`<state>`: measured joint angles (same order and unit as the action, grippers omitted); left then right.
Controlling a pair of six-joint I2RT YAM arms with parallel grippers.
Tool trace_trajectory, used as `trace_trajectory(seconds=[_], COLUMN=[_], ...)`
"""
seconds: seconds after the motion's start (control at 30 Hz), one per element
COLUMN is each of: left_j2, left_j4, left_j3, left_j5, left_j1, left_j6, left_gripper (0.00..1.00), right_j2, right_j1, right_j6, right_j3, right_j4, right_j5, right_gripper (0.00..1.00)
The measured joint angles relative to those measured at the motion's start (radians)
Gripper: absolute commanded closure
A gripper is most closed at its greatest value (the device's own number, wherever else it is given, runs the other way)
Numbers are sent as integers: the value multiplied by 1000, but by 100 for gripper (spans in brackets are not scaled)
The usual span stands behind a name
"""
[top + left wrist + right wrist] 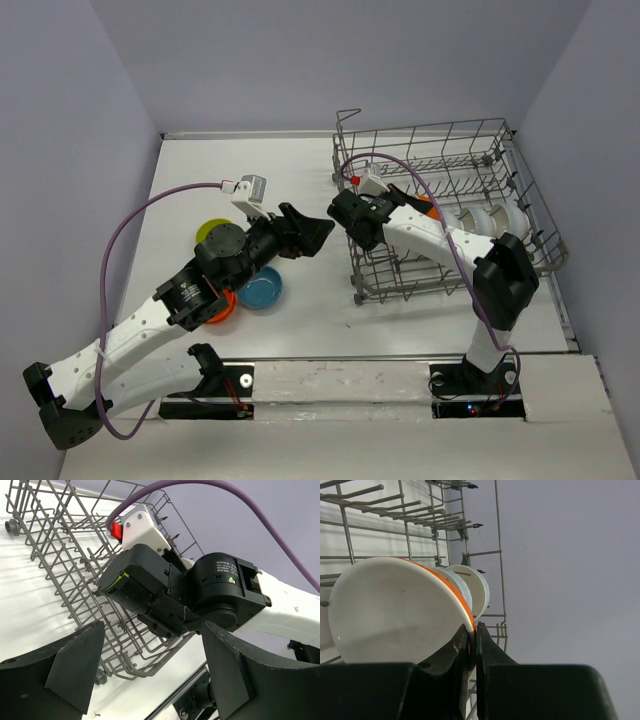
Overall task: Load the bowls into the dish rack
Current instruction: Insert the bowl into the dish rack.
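The dish rack [520, 170] stands at the right of the table, with white bowls [480, 220] set upright among its tines. My right gripper [472, 635] is inside the rack, shut on the rim of an orange-red bowl [395, 610] with a white inside. Two white bowls [475, 587] stand just to the right of that bowl. Only a sliver of this orange-red bowl [428, 210] shows past the right forearm in the top view. My left gripper [318, 238] hangs open and empty just left of the rack, facing the right wrist [220, 595].
Three bowls lie on the table under the left arm: a yellow-green one [208, 232], a blue one [262, 288] and an orange-red one [222, 308]. The rack's near left corner [115, 667] sits just ahead of the left fingers. Grey walls close off the back and both sides.
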<state>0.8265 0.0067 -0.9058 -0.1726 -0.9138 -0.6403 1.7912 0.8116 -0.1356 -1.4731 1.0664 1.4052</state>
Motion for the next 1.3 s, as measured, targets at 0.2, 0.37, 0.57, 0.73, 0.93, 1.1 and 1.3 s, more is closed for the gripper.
trace_trajectory(seconds=[0.2, 0.37, 0.57, 0.73, 0.93, 1.1, 1.3], left_j2=[0, 0, 0, 0, 0, 0, 0], left_j4=[-1, -9, -15, -20, -22, -26, -27], left_j3=[0, -16, -39, -53, -60, -61, -61], left_j5=[4, 4, 4, 4, 6, 7, 7], left_j1=[2, 6, 6, 6, 13, 13, 16], left_j6=[5, 6, 13, 21, 28, 31, 32], left_gripper=[13, 12, 12, 12, 12, 12, 12], right_j2=[5, 18, 26, 27, 25, 25, 26], right_j1=[-1, -6, -6, -6, -7, -7, -7], right_j6=[0, 0, -11, -15, -15, -14, -14], right_j3=[-4, -16, -24, -26, -24, -23, -25], right_j4=[0, 0, 15, 19, 18, 18, 21], right_j5=[-14, -27, -32, -34, -36, -38, -46], right_gripper=[99, 99, 99, 99, 99, 99, 98])
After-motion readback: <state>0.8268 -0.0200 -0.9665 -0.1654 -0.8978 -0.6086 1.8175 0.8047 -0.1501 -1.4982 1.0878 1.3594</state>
